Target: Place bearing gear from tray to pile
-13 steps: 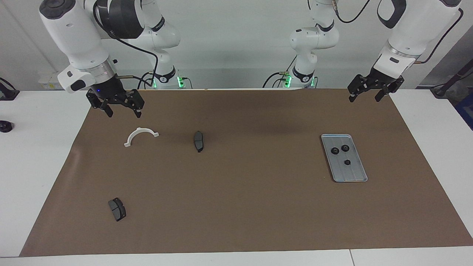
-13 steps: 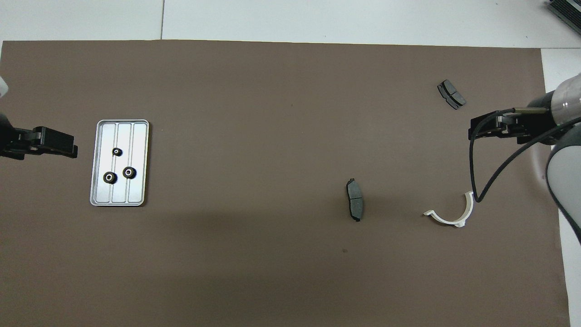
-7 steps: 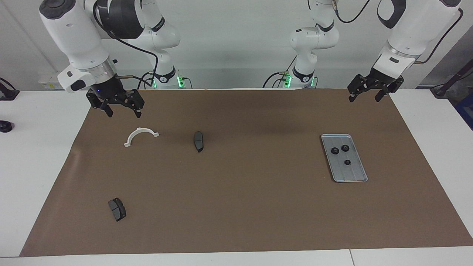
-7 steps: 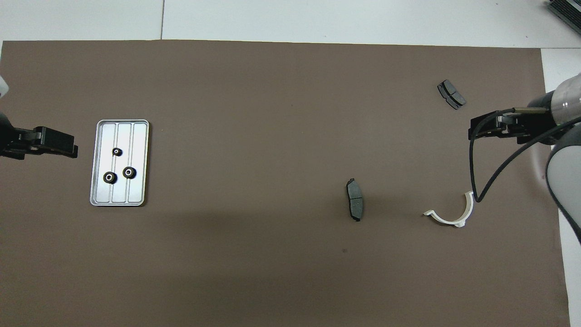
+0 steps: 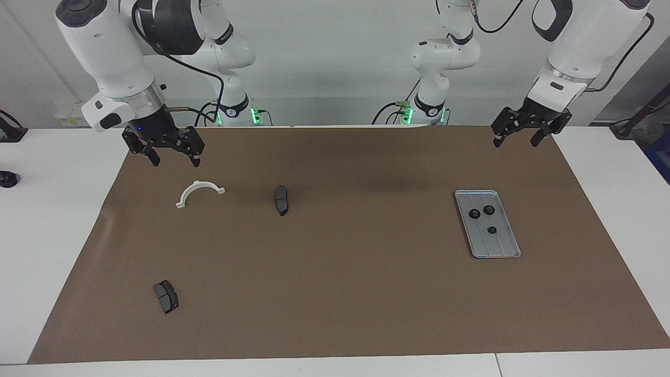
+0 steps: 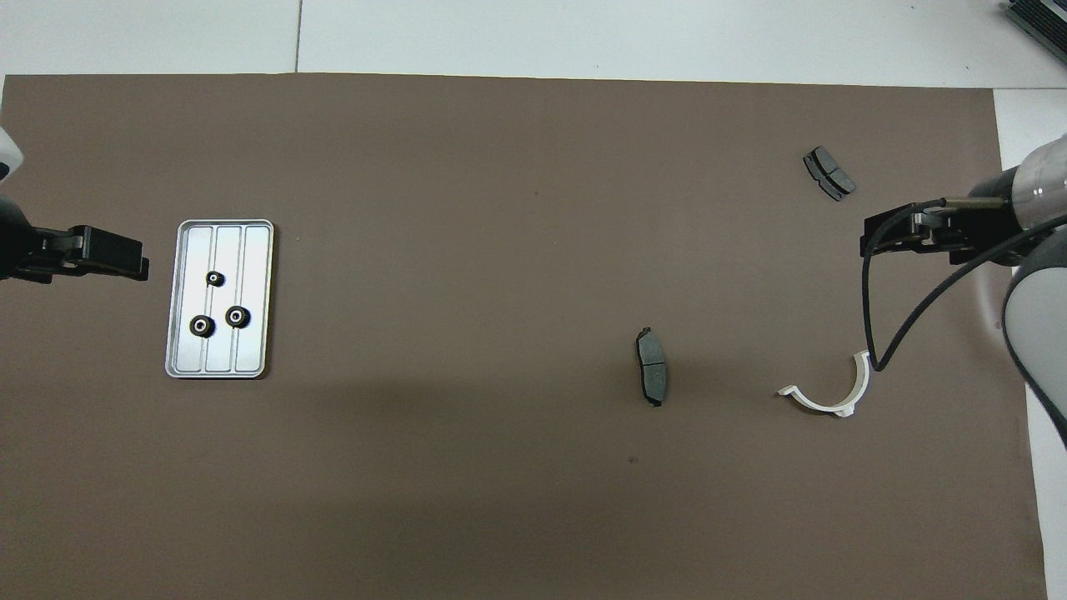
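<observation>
Only the left gripper [image 5: 516, 135] has shifted since the earlier frames, drifting slightly while raised in the air; everything else is unchanged. Its two fingers stand apart and hold nothing. It hangs over the brown mat [image 5: 335, 293] at the left arm's end of the counter [image 5: 52, 251], beside the outer long side of the tray [image 5: 502, 250].

The tray is a flat silver rectangle lying on the mat, its long axis running away from the robots. Three small black gears [image 5: 489, 210] rest inside it, two side by side toward the robots' end and one alone near the middle. No pile of gears shows anywhere outside the tray.

The left arm is much the nearer one, so the pick likely falls to it: sideways, inward over the tray, then straight down.

The right gripper [image 5: 170, 155] waits with fingers apart and empty, over the mat at the right arm's end, close to a white curved bracket [image 5: 199, 192]. Two dark brake pads [image 5: 281, 199] also lie on the mat, well apart from the tray.
</observation>
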Controlling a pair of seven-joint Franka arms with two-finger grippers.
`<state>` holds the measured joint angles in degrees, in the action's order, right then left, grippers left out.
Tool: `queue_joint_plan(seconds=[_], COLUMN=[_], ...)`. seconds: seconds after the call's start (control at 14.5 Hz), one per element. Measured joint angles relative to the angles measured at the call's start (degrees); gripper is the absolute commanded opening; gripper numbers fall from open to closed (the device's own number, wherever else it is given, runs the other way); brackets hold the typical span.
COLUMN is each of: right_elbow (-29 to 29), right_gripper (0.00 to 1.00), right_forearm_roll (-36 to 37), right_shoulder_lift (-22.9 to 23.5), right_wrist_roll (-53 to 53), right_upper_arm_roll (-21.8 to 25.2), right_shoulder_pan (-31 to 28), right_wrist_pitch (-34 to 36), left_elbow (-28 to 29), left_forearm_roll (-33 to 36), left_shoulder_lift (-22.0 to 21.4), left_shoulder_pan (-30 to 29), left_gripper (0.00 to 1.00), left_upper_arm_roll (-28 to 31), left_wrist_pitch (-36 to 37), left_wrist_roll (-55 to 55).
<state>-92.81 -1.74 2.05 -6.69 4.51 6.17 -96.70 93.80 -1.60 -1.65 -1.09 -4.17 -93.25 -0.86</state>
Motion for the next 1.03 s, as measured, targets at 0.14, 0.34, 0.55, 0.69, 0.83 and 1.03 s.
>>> queue_joint_plan(seconds=[0.14,0.34,0.55,0.69,0.83,1.03], right_elbow=[0.0,0.0,0.0,0.0,0.0,0.0], right_gripper=[1.0,1.0,1.0,1.0,1.0,1.0], right_forearm_roll=[0.0,0.0,0.0,0.0,0.0,0.0], right_shoulder_lift=[0.0,0.0,0.0,0.0,0.0,0.0], right_wrist_roll=[0.0,0.0,0.0,0.0,0.0,0.0], right_upper_arm_roll=[0.0,0.0,0.0,0.0,0.0,0.0], right_shoulder_pan=[0.0,0.0,0.0,0.0,0.0,0.0], right_wrist_pitch=[0.0,0.0,0.0,0.0,0.0,0.0], left_elbow=[1.9,8.4,14.9,19.1,21.9,22.9], left_forearm_roll=[0.0,0.0,0.0,0.0,0.0,0.0], left_shoulder_lift=[0.6,2.9,7.1,8.8,10.3,14.1], left_shoulder_pan=[-0.7,-2.9,-4.2,-4.8,-4.9,-4.9], left_gripper=[1.0,1.0,1.0,1.0,1.0,0.76], left_upper_arm_roll=[0.4,0.5,0.7,0.7,0.7,0.4], left_wrist_pitch=[-3.4,-14.5,-27.7,-35.1,-39.0,-43.2], left_wrist_roll=[0.0,0.0,0.0,0.0,-0.1,-0.2])
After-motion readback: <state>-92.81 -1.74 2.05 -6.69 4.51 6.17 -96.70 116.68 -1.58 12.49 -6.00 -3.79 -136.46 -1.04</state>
